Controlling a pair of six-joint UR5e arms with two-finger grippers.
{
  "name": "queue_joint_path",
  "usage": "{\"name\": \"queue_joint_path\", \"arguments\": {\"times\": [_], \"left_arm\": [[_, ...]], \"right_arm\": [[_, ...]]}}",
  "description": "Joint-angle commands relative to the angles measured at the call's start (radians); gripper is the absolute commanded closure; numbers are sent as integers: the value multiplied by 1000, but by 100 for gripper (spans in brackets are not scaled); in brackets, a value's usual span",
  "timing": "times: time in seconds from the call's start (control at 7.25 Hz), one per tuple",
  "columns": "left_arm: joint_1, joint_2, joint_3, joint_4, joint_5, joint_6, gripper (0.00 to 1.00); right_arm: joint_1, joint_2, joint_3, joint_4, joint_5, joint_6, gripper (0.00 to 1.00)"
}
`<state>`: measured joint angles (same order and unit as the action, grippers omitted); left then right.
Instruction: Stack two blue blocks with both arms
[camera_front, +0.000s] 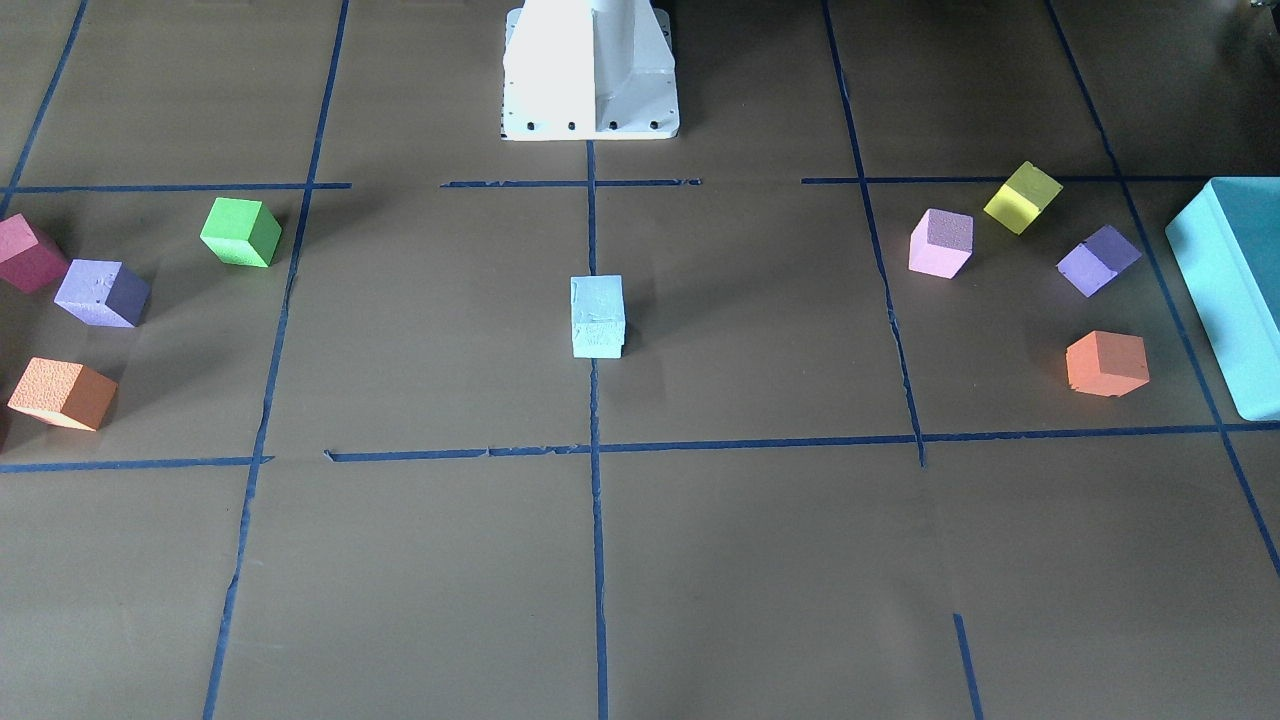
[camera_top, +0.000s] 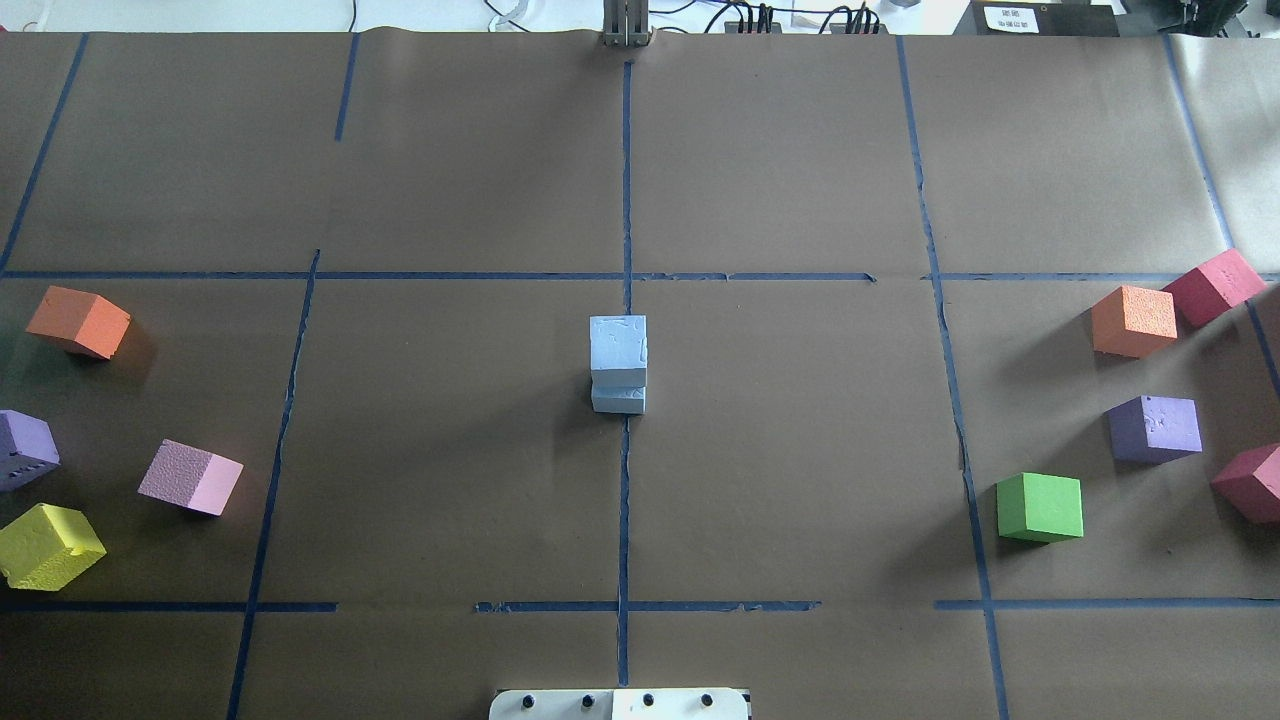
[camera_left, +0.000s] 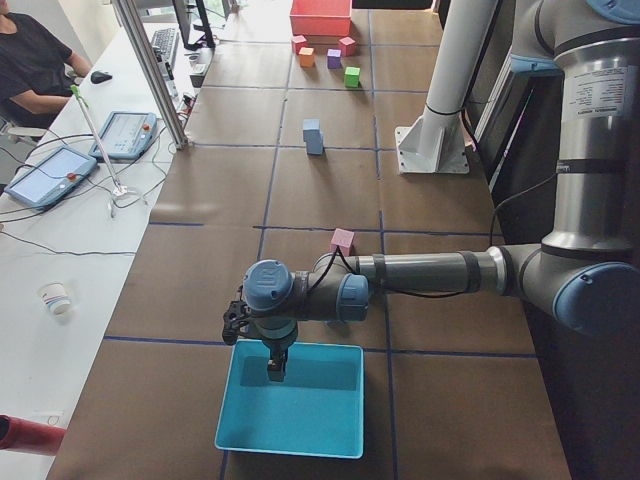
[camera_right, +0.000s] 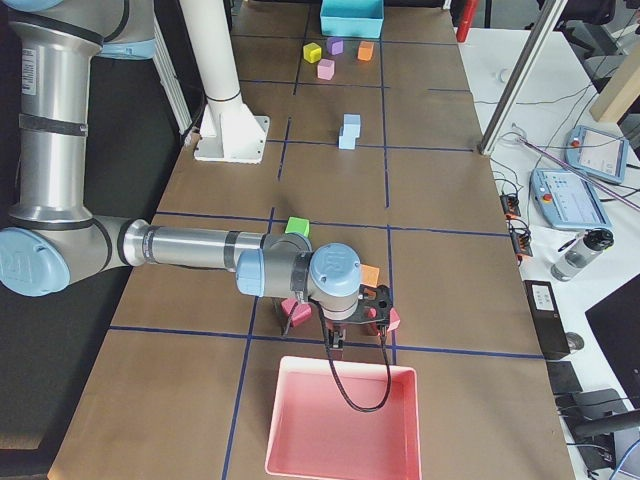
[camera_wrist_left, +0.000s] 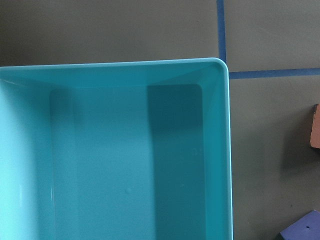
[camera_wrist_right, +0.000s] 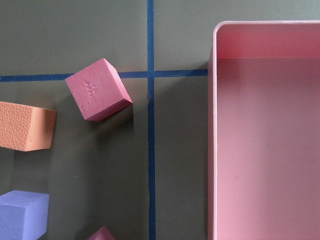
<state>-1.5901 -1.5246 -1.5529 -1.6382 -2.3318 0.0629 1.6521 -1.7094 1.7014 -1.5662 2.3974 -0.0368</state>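
The two pale blue blocks stand stacked, one on the other, at the table's centre on the middle tape line; the stack also shows far off in the side views. My left gripper hangs over the teal box, far from the stack. My right gripper hangs at the near edge of the pink tray. Both grippers show only in the side views, so I cannot tell if they are open or shut. Neither wrist view shows any fingers.
Coloured cubes lie at both table ends: green, purple, orange and red on my right; orange, pink and yellow on my left. The white pedestal stands behind the stack.
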Motion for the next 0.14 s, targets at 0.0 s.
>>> {"name": "queue_joint_path", "arguments": {"times": [0.0], "left_arm": [[-1,3,1,0,0,0,0]], "right_arm": [[0,1,1,0,2,2,0]]}}
